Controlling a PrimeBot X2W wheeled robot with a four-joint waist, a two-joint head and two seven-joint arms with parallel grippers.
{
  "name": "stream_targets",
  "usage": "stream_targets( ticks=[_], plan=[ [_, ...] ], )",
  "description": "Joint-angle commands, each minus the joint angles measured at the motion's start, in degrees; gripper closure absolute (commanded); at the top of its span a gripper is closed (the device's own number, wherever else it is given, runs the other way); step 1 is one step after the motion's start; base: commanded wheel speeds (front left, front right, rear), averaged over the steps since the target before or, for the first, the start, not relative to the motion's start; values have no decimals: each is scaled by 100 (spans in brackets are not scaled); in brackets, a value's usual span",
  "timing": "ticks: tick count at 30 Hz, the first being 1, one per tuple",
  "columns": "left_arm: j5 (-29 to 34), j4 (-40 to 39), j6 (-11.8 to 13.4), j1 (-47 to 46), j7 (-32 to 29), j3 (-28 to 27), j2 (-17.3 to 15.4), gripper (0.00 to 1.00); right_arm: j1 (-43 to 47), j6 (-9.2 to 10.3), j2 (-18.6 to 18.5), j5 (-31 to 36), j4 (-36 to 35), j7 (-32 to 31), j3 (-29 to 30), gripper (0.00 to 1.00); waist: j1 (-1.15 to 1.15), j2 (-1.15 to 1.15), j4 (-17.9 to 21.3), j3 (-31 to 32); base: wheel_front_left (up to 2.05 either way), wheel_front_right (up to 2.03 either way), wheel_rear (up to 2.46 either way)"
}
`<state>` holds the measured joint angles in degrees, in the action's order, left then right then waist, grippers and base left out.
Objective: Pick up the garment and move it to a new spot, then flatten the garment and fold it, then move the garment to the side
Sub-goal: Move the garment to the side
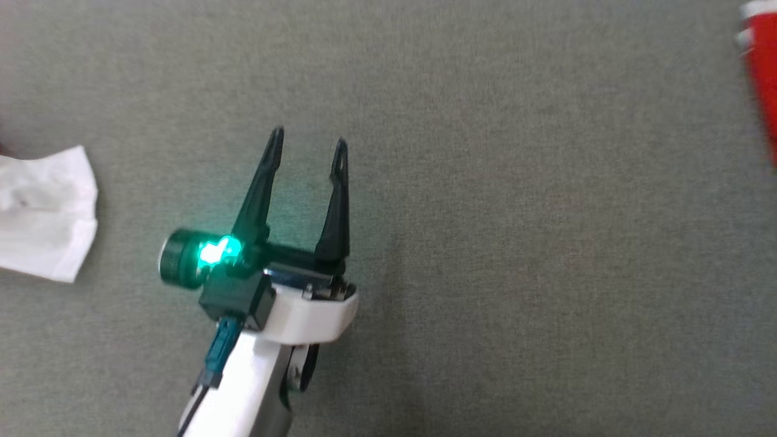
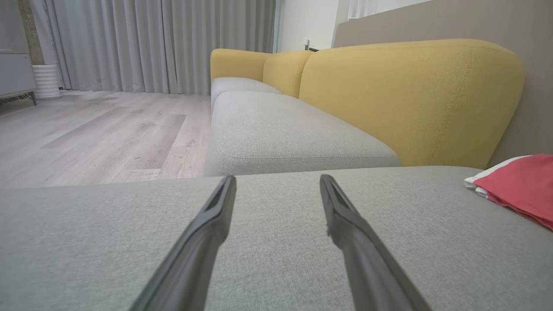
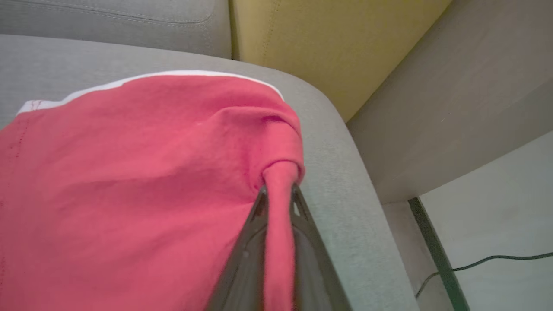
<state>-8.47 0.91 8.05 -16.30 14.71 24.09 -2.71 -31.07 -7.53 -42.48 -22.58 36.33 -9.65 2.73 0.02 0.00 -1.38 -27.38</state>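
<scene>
The garment (image 3: 129,164) is red with a white trim and lies on the grey sofa seat (image 3: 337,164) near its rounded corner. My right gripper (image 3: 278,192) is shut on a pinched fold of its edge, the red cloth running down between the two dark fingers. A strip of the garment (image 1: 762,79) shows at the far right edge of the head view, and a corner of it (image 2: 518,185) at the right of the left wrist view. My left gripper (image 1: 308,137) hovers open over bare seat fabric, well left of the garment, its fingers (image 2: 216,216) holding nothing.
A crumpled white cloth (image 1: 45,212) lies at the left edge of the seat. Yellow backrest cushions (image 2: 410,95) line the far side. Beyond the seat's corner the pale floor (image 3: 497,224) drops away, with a thin cable (image 3: 484,261) on it. Wooden floor and grey curtains (image 2: 151,43) lie past the sofa.
</scene>
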Motion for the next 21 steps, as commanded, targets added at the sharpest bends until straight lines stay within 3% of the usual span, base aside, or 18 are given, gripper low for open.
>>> stream_targets(
  ticks=[1,2,3,4,8,12,14,15,16,21],
  plan=[
    [-37,-188,-12,-155,29,-95,-17,0,66,4,-373,127,-243,-22,206,100,-2,0,44,-323,0,0,0],
    [-47,-186,-8,-211,29,-70,-17,0,78,4,-437,222,-299,-25,378,100,-2,0,42,-377,0,0,0],
    [-57,-179,-7,-259,29,-51,-17,0,85,4,-472,353,-355,-14,552,59,-2,0,41,-416,0,0,0],
    [-70,-165,-10,-297,29,-38,-17,0,85,4,-478,522,-412,38,739,0,-2,0,38,-435,0,0,0],
    [-158,-76,-8,-340,29,-22,-17,0,143,4,-111,1221,-663,160,1319,0,-2,0,16,-370,0,0,0],
    [-243,-18,28,-244,29,-26,-17,0,267,4,623,1779,-964,416,1674,0,-2,0,-57,-69,0,0,0],
    [-264,31,62,-117,29,-56,-17,0,415,4,1081,1882,-1061,566,1557,0,-2,0,-91,184,0,0,0],
    [-264,31,62,-117,29,-56,-17,0,415,4,1081,1882,-1061,566,1557,0,-2,0,-91,184,0,0,0],
    [-269,64,77,-37,29,-75,-17,0,494,4,1313,1892,-1086,664,1475,0,-2,0,-112,331,0,0,0],
    [-73,201,156,380,29,-264,-17,0,950,4,2218,1555,-1143,1631,498,0,-2,0,-216,1064,0,0,0]
  ],
)
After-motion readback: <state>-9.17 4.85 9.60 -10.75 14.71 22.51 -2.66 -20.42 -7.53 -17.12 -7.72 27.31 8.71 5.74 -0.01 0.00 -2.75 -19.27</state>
